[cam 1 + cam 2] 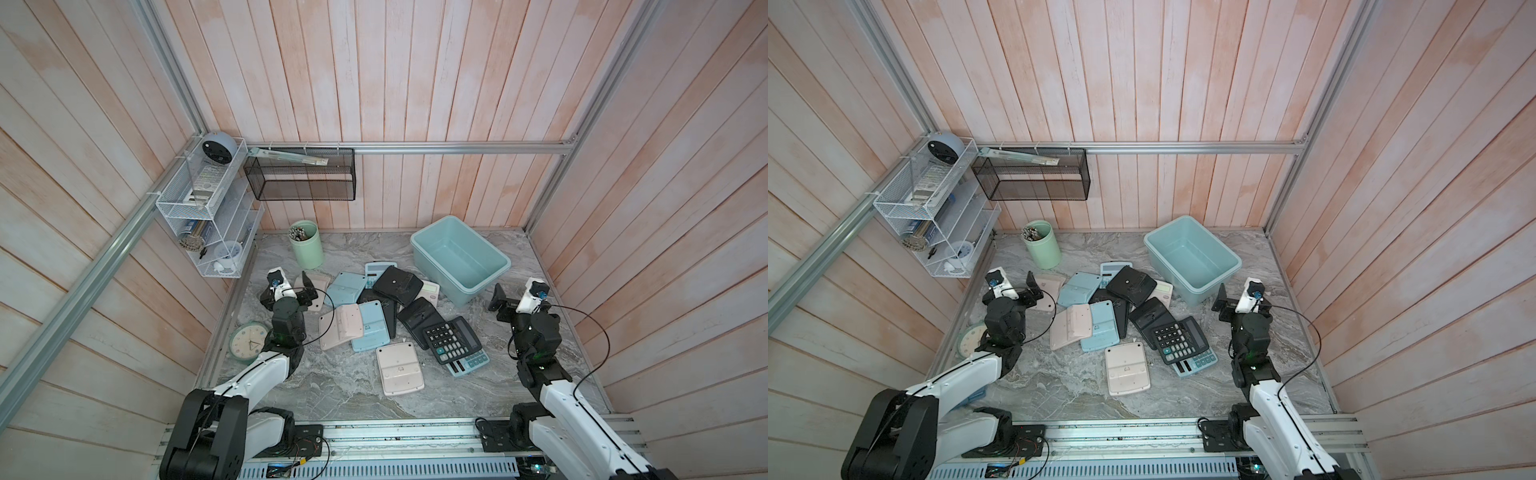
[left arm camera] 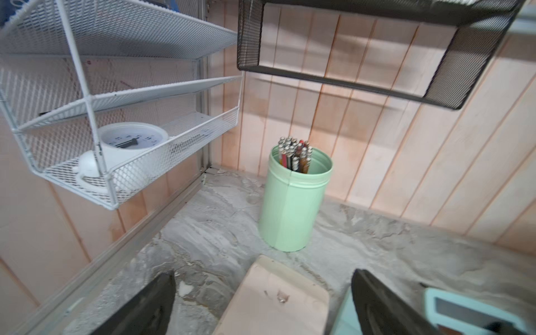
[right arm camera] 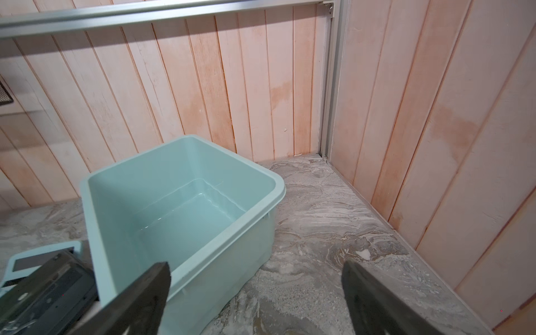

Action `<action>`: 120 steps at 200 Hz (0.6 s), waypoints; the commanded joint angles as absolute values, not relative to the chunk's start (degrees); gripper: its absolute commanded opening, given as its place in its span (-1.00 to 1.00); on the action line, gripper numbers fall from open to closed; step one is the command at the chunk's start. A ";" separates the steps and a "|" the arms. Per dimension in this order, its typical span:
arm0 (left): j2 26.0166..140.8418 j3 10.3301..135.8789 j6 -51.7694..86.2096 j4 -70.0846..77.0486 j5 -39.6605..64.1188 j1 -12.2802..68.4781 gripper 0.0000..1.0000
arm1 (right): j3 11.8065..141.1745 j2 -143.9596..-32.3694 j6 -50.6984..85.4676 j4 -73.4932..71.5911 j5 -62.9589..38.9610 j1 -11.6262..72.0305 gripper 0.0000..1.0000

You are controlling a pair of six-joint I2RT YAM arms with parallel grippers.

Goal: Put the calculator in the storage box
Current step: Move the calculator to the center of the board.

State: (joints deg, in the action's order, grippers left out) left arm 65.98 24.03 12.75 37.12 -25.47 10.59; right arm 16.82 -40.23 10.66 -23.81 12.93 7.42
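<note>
The storage box [image 1: 434, 268] [image 1: 1167, 270] is a light teal tub, empty, at the back right of the marble table. Several calculators lie piled in the middle; a black calculator [image 1: 451, 338] [image 1: 1179, 338] lies keys up at the pile's right. A pink calculator [image 1: 400, 370] lies face down in front. My left gripper [image 1: 309, 291] [image 2: 264, 274] hangs open over another pink calculator [image 2: 275, 301] at the pile's left end, holding nothing. My right gripper [image 1: 500, 303] [image 3: 255, 264] stands open and empty just in front of the box [image 3: 220, 255].
A mint-green cup [image 1: 307, 245] [image 2: 293, 203] of pencils stands at the back left. A round clock [image 1: 248, 340] lies by the left arm. A white wire shelf [image 1: 208, 208] and a black mesh basket [image 1: 303, 174] hang on the walls.
</note>
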 commanded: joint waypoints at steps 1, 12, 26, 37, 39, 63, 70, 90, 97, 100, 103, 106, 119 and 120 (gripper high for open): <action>60.59 29.86 26.70 20.27 -19.26 11.00 1.00 | 20.76 -33.84 21.82 -5.35 10.53 7.26 0.96; 58.46 31.55 29.16 14.02 -15.45 11.07 1.00 | 22.24 -31.36 28.21 1.52 10.84 7.16 0.96; 55.62 31.51 32.23 9.88 -11.21 11.08 1.00 | 21.73 -29.45 33.00 5.16 11.97 6.39 0.96; 53.47 30.06 33.05 9.97 -7.11 11.07 1.00 | 21.83 -29.14 36.44 8.46 11.76 5.00 0.96; 53.09 29.66 33.00 10.29 -6.17 11.07 1.00 | 21.98 -29.17 36.64 8.84 11.25 4.55 0.96; 50.25 26.13 31.20 13.30 2.60 11.00 1.00 | 24.08 -32.42 36.99 13.28 3.99 1.32 0.96; 49.94 25.03 31.88 15.02 3.56 11.04 1.00 | 24.58 -33.90 36.56 14.41 2.45 1.32 0.96; 49.88 24.32 35.21 16.05 4.93 10.37 1.00 | 24.25 -37.73 35.11 14.05 -3.07 1.32 0.95; 50.10 23.73 37.03 17.14 5.06 10.05 1.00 | 23.35 -38.88 35.48 12.72 -4.78 1.47 0.93; 50.24 23.30 38.18 17.78 5.04 9.80 1.00 | 23.11 -39.41 36.03 12.32 -5.12 1.49 0.92; 50.41 22.75 39.59 18.51 4.98 9.31 1.00 | 22.97 -40.14 36.62 12.41 -5.32 1.55 0.90; 50.61 22.21 41.13 19.26 4.96 8.81 1.00 | 22.94 -40.89 37.20 12.61 -5.36 1.73 0.90; 52.13 18.87 48.94 23.34 5.51 5.80 1.00 | 22.86 -44.14 39.10 12.93 -5.42 2.91 0.87; 52.30 18.58 49.43 23.84 5.79 5.49 1.00 | 22.85 -44.35 39.20 12.97 -5.44 3.08 0.87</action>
State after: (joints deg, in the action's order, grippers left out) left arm 50.59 22.94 36.86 17.47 2.33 9.45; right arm 22.79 -40.60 35.62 10.90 -0.89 1.65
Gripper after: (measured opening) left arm 0.998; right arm 0.944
